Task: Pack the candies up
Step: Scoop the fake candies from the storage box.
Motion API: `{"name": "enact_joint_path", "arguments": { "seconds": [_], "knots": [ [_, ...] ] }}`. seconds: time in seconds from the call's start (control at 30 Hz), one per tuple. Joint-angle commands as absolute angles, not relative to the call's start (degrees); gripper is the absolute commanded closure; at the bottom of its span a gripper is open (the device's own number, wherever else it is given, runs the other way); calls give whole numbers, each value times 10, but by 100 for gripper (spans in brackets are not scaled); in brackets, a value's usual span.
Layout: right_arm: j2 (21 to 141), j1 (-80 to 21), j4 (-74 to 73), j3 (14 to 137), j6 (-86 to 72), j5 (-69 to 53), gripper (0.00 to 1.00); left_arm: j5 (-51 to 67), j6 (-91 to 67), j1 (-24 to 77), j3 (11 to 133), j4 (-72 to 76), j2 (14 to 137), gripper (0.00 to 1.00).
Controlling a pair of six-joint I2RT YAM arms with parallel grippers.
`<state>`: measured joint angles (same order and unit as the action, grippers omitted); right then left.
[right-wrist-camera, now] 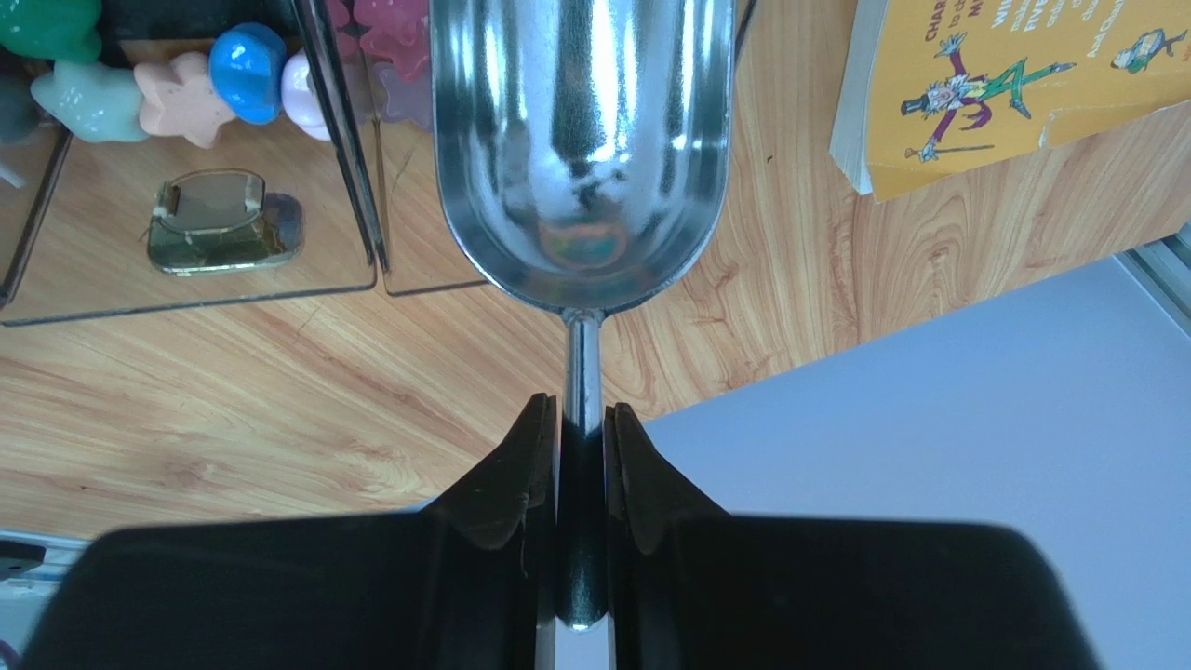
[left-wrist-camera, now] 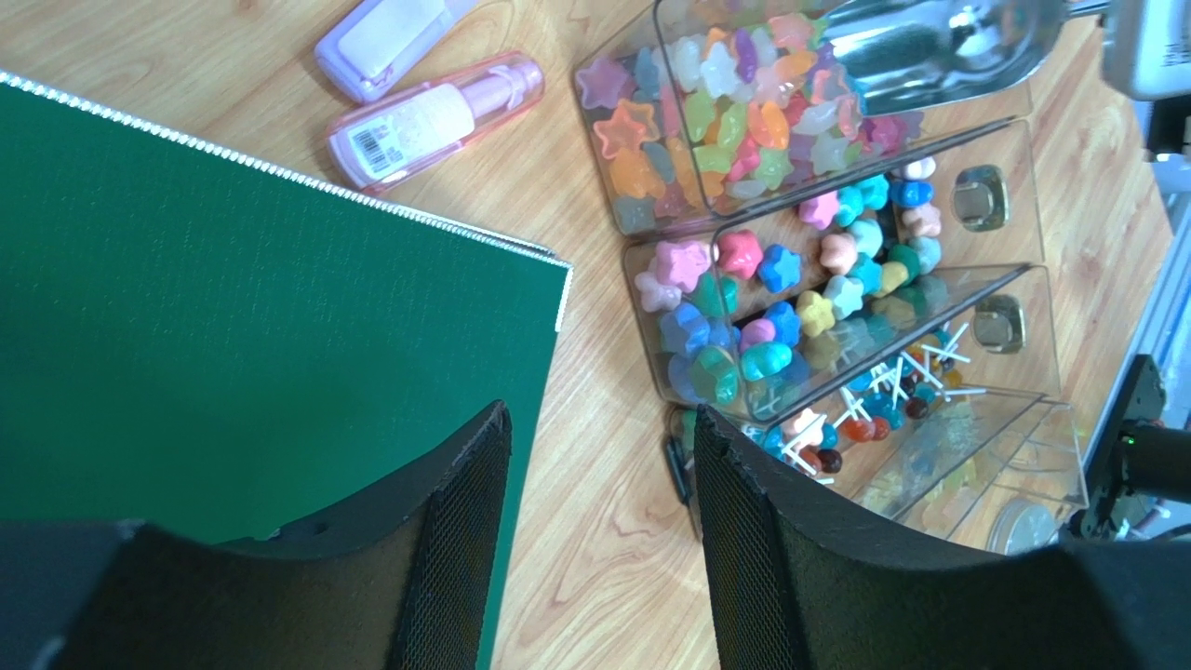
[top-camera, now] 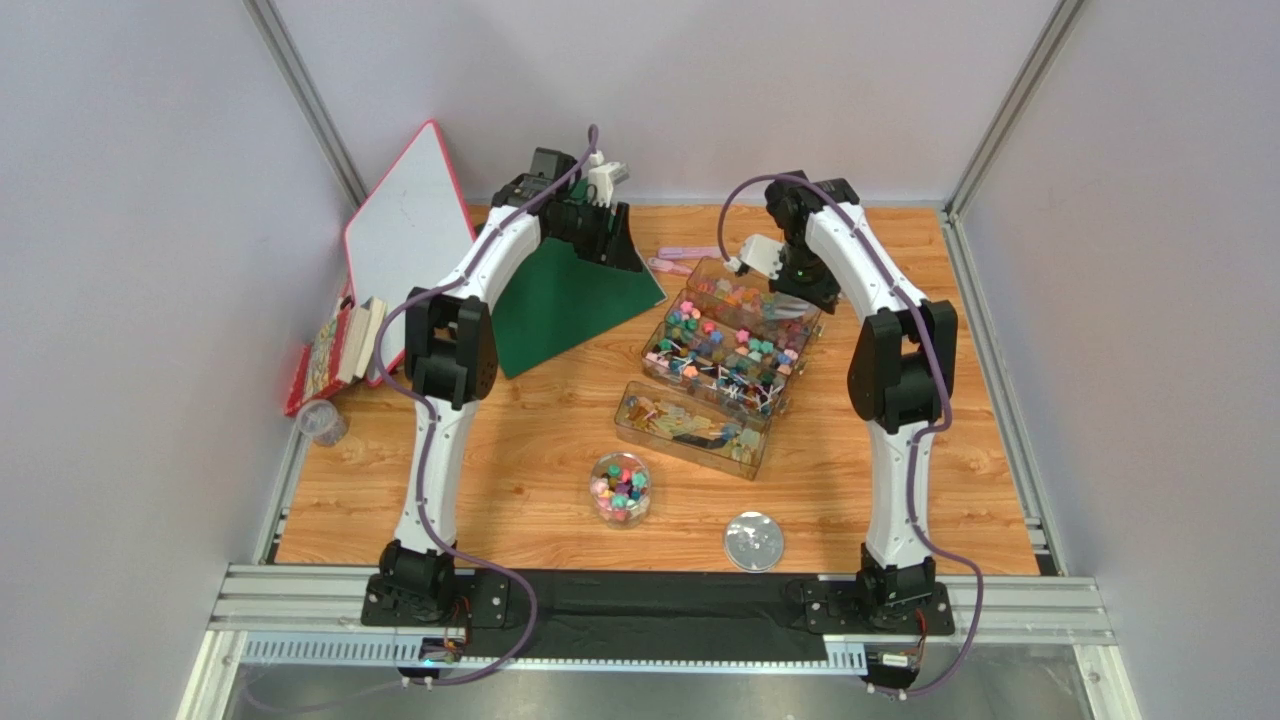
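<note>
Many small multicoloured candies (top-camera: pixel 732 342) lie in a clear compartment box; they also show in the left wrist view (left-wrist-camera: pixel 762 265) and the right wrist view (right-wrist-camera: pixel 210 84). A small round clear jar (top-camera: pixel 621 489) holds some candies near the front, with its lid (top-camera: pixel 753 542) lying beside it. My right gripper (right-wrist-camera: pixel 582 419) is shut on the handle of a metal scoop (right-wrist-camera: pixel 580 140). The scoop is empty and hovers over the far end of the box (left-wrist-camera: pixel 951 49). My left gripper (left-wrist-camera: pixel 601 433) is open and empty, above the bare wood between a green board and the box.
A green board (top-camera: pixel 579 300) lies left of the box, and a white red-edged board (top-camera: pixel 406 225) leans at the back left. Books (top-camera: pixel 338 353) and a small jar (top-camera: pixel 319 423) sit at the left edge. A second clear box (top-camera: pixel 694 428), pink bottles (left-wrist-camera: pixel 434 112) and a yellow booklet (right-wrist-camera: pixel 1007 70) lie nearby.
</note>
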<state>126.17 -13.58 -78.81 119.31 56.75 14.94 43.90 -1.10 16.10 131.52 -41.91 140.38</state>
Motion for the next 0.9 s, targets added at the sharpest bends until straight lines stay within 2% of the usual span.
{"name": "enact_joint_path", "arguments": {
  "seconds": [0.0, 0.33, 0.87],
  "knots": [
    [1294, -149, -956, 1230, 549, 146, 100, 465, -22, 162, 1314, -399, 1361, 42],
    [1317, -185, -956, 1240, 537, 147, 100, 475, -15, 152, 1288, -404, 1347, 42],
    [1390, -185, -955, 1279, 485, 107, 100, 476, -3, 134, 1261, -424, 1336, 41]
  ]
}}
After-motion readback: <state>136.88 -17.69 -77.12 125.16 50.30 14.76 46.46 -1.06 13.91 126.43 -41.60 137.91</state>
